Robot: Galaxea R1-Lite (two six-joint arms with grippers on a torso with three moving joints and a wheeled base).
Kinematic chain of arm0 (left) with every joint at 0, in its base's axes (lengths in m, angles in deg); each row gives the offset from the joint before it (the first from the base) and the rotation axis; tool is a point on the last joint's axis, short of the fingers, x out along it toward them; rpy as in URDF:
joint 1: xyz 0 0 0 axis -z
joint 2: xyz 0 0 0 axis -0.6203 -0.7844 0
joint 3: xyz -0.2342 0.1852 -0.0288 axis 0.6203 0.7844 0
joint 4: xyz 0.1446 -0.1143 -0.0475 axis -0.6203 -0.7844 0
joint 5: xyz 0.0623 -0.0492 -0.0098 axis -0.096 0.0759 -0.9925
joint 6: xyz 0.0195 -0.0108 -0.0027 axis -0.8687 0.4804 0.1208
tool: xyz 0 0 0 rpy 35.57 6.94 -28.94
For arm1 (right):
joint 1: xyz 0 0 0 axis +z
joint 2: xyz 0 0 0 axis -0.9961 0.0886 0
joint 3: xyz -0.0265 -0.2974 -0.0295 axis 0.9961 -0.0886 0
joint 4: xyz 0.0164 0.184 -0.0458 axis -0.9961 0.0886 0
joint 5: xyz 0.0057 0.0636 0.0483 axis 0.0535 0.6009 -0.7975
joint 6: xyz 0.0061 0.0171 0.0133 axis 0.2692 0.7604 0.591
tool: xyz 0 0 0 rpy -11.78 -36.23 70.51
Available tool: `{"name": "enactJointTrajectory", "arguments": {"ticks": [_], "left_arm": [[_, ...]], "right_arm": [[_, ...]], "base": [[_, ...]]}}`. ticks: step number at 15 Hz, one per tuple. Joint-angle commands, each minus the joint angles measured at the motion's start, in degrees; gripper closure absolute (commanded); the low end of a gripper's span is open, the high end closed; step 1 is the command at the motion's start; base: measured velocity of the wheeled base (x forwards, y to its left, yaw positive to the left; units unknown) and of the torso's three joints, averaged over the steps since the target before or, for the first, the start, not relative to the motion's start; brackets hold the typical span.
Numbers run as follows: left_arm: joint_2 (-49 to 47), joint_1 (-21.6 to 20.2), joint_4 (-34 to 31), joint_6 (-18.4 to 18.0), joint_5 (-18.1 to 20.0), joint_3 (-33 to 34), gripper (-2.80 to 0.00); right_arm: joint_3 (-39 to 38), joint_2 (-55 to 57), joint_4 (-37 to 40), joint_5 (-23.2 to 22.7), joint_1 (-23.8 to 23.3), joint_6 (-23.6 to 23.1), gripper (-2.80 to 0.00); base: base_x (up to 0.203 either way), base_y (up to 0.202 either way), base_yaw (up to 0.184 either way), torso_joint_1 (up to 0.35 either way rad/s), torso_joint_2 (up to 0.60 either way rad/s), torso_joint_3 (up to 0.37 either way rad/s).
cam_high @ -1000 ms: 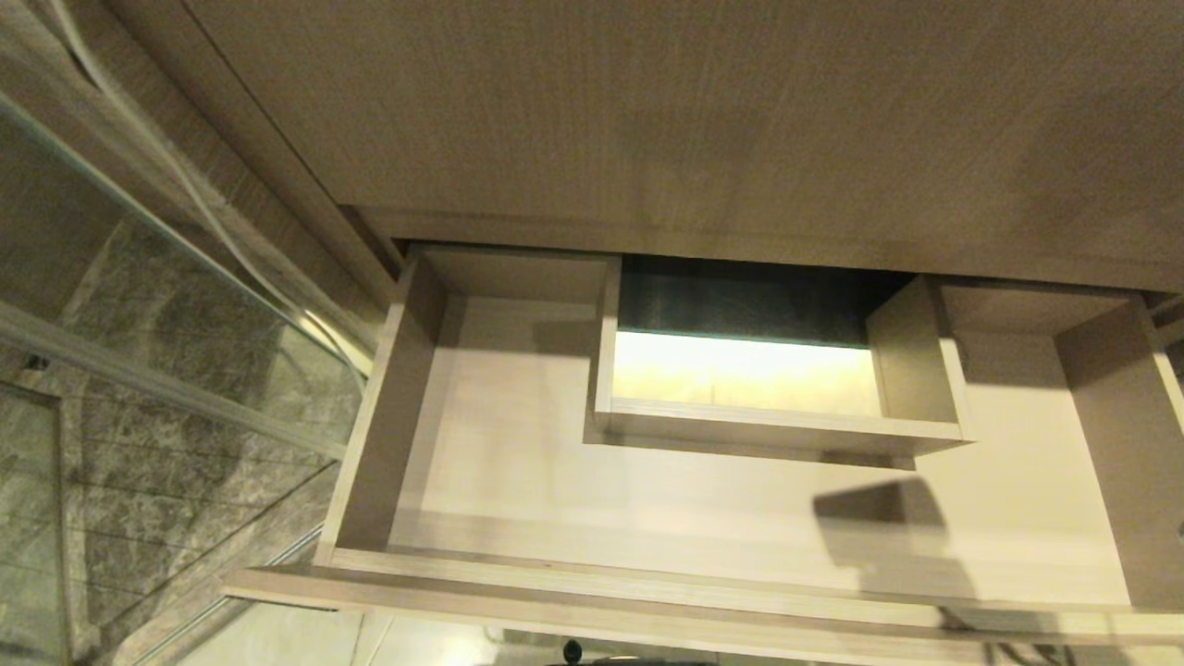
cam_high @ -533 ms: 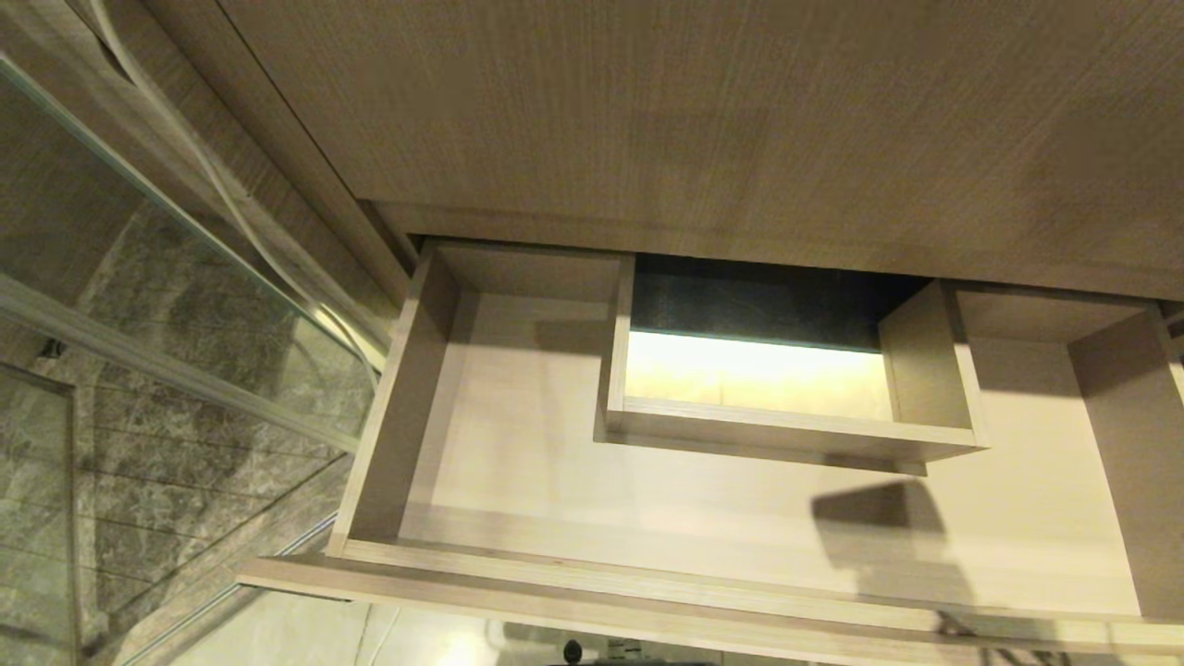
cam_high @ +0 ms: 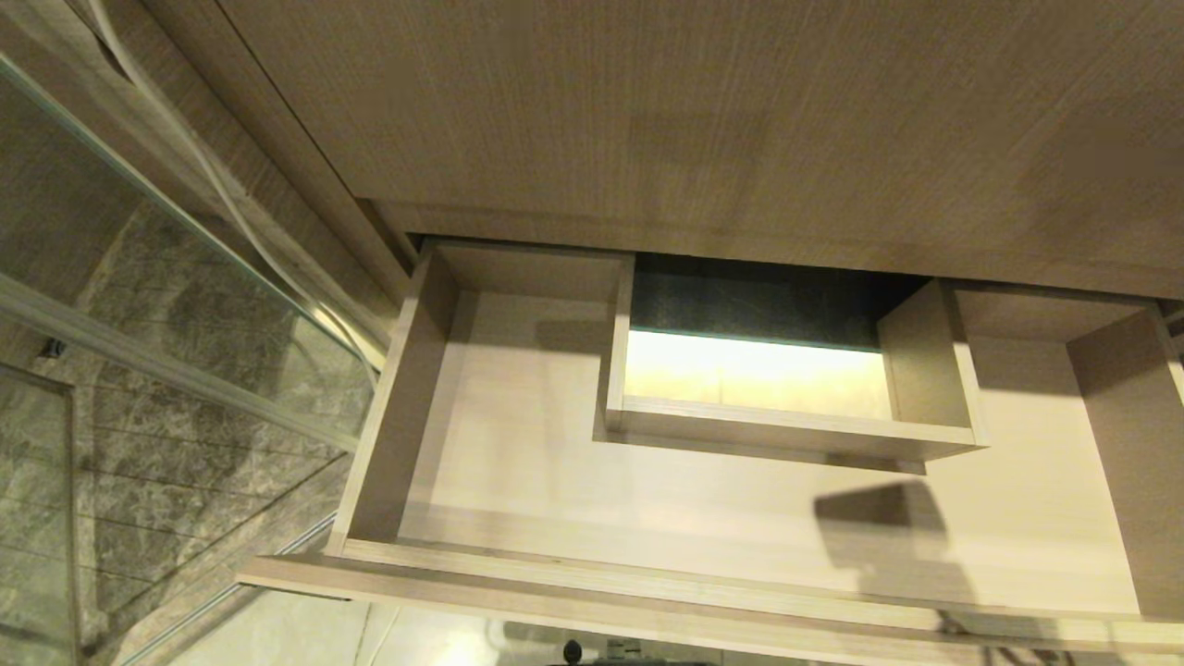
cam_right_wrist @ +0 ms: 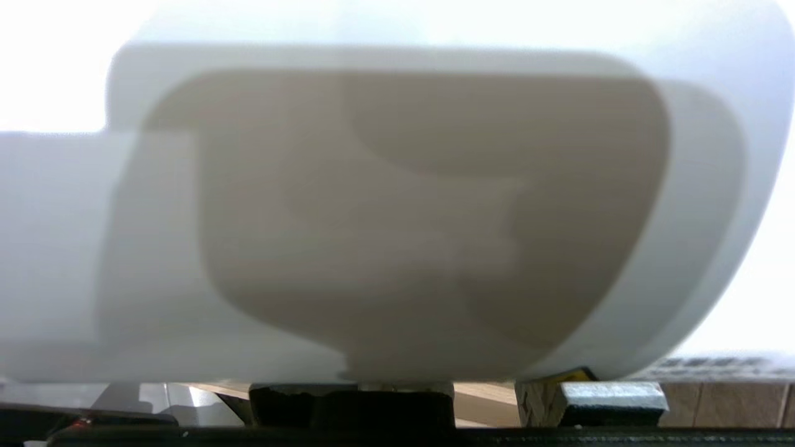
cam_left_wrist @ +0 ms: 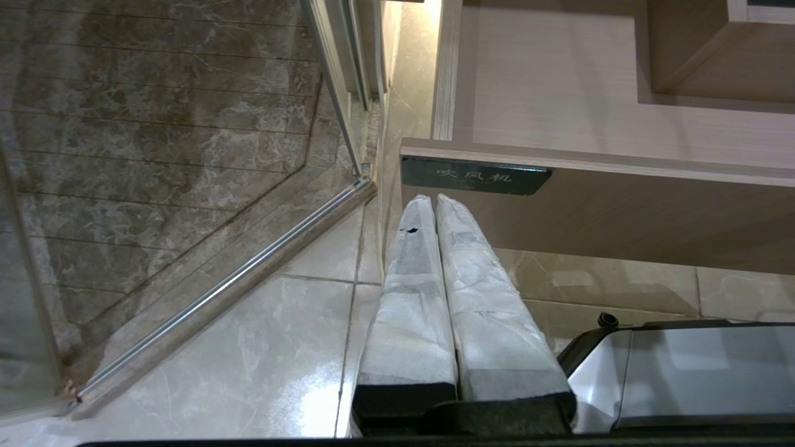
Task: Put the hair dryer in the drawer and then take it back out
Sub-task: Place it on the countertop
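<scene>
Open drawer (cam_high: 518, 481) floor bare left and front — boxed cut-out (cam_high: 786, 435) mid-rear, overhanging panel (cam_high: 703, 111) above.

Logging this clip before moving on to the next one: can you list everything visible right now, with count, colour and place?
drawer: one, pale wood-grain, pulled open; nothing seen lying inside.
boxed cut-out: one, same wood, mid-rear of the drawer.
cabinet panel: one, brownish wood, above the drawer.
label plate: one, dark with white characters, on the drawer front's corner.
glass partition: one, clear with metal rails, left of the drawer.
floor: glossy beige tiles, below the drawer.
hair dryer: one, white, fills the right wrist view.
robot base: one, white-grey, below the drawer front.
left tool: one, white-wrapped, shut, empty, low before the drawer front.
</scene>
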Motion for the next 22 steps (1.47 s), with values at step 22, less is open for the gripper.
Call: {"name": "enactJointTrajectory", "arguments": {"ticks": [22], "left_arm": [[0.02, -0.02, 0.00, -0.01, -0.01, 0.05, 0.00]], "right_arm": [[-0.13, -0.52, -0.48, 0.46, -0.18, -0.02, 0.00]], "base": [[0.000, 0.000, 0.000, 0.163, -0.30, -0.138]]}}
